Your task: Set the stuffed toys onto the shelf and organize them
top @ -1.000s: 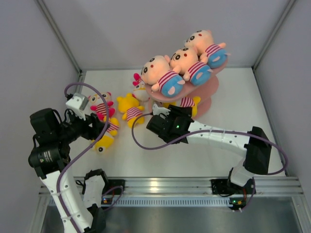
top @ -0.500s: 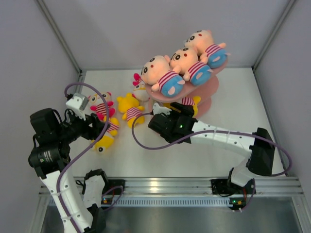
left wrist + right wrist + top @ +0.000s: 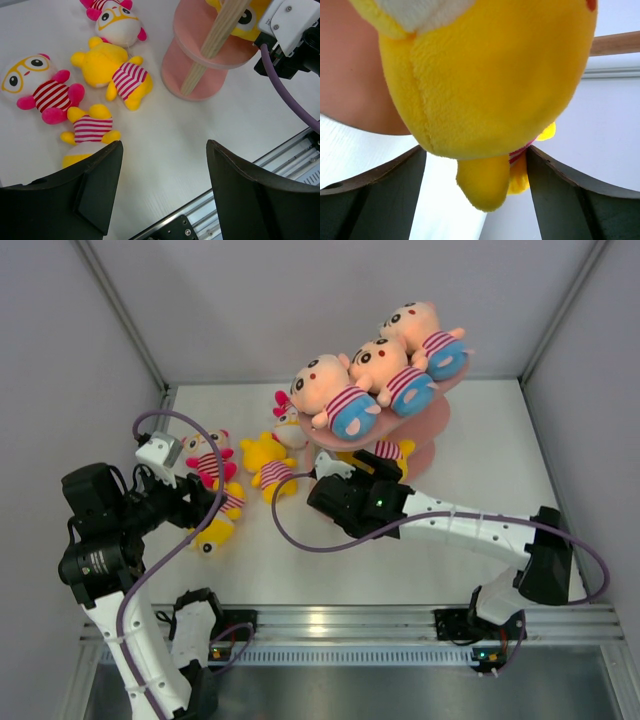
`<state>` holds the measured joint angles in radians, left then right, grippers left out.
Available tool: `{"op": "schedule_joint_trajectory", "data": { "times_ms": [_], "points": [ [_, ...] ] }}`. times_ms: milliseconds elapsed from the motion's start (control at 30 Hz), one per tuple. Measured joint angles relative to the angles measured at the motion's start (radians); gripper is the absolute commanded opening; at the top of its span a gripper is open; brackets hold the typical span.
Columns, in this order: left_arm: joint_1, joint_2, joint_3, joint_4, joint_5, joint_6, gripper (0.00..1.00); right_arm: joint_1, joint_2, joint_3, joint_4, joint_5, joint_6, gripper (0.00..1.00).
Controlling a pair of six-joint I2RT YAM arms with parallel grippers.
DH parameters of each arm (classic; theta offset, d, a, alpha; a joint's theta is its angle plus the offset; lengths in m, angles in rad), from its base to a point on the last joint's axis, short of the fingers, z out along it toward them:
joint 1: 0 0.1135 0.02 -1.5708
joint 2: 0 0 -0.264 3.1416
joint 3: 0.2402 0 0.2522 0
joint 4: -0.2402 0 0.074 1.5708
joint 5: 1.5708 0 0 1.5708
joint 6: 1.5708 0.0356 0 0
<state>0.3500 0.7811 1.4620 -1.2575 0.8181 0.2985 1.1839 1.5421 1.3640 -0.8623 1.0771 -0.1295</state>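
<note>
Pink shelf (image 3: 428, 428) with long axis diagonal, near-left to far-right in top view. On top tier, three peach toys (image 3: 385, 365) side by side across that axis, heads far-left. On lower tier, yellow toy (image 3: 490, 85) mostly hidden under top board, cut off in wrist view. Right hand (image 3: 475, 165) at shelf's near-left end, spread wide, clamping nothing. Left hand (image 3: 164, 150) spread wide left of shelf, above four loose toys (image 3: 117, 75). White desk (image 3: 170, 135), grey walls (image 3: 300, 300).

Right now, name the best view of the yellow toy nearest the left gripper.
Left wrist: the yellow toy's body shows by the left gripper, though a finger hides much of its head. Top external has the arm covering part; right wrist misses it.
</note>
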Motion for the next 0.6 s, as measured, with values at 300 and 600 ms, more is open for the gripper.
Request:
{"op": "schedule_joint_trajectory", "data": {
  "times_ms": [300,600],
  "points": [
    [0.000,0.000,0.000,0.000,0.000,0.000,0.74,0.026,-0.024,-0.001,-0.024,-0.011,0.043,0.79],
    [0.000,0.000,0.000,0.000,0.000,0.000,0.74,0.027,-0.086,-0.059,0.001,-0.017,0.035,0.80]
  ]
}}
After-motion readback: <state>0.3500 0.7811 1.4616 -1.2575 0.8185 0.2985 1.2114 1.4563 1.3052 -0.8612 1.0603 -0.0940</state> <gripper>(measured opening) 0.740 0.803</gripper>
